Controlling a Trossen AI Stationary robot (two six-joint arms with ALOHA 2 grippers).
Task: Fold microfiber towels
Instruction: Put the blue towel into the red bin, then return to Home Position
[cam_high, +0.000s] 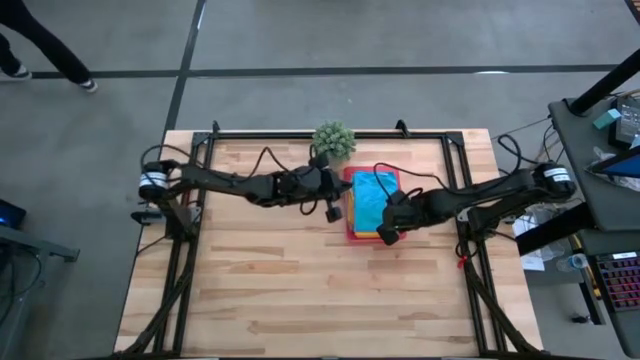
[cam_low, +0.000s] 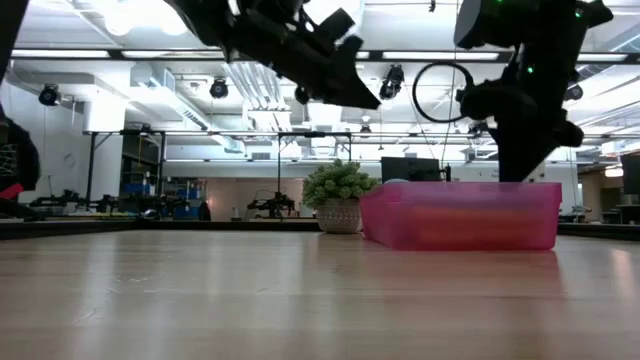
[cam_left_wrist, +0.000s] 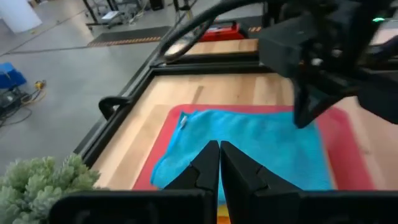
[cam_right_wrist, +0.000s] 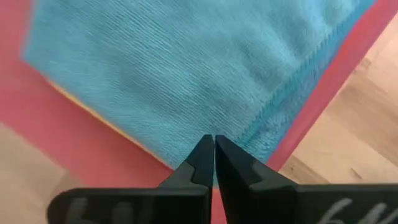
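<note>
Both hands, left (cam_left_wrist: 219, 163) and right (cam_right_wrist: 214, 158), pinched empty, hover over the turquoise towel (cam_high: 375, 196).

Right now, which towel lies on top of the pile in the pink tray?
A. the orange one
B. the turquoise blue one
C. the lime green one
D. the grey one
B: the turquoise blue towel covers the top of the pile in the pink tray, and only thin edges of other cloths show beneath it.
</note>
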